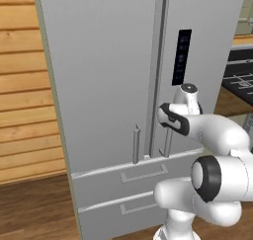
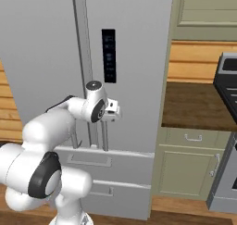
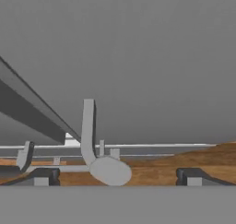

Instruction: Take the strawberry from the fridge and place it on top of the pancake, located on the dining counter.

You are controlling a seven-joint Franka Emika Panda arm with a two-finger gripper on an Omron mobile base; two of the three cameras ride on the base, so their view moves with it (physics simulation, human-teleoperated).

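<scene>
The fridge (image 1: pixel 108 86) (image 2: pixel 46 57) stands right in front of me, tall and light grey, with both doors and both lower drawers closed. The strawberry is hidden behind those doors. The pancake and the dining counter are out of view. My gripper (image 2: pixel 111 114) (image 3: pixel 117 178) is open and empty, pointing at the right door close to its vertical bar handle (image 1: pixel 167 144) (image 2: pixel 105 136). In the hand view the upper end of that handle (image 3: pixel 87 126) sits between my two spread fingertips (image 3: pixel 46 177), without touching them.
The left door's handle (image 1: pixel 136 144) is just across the door gap. A dark control panel (image 1: pixel 181 56) sits on the right door. A wooden wall (image 1: pixel 24 86) flanks the fridge's left. A wall counter (image 2: pixel 194 103) over green cabinets and a stove (image 2: pixel 229 90) lie to its right.
</scene>
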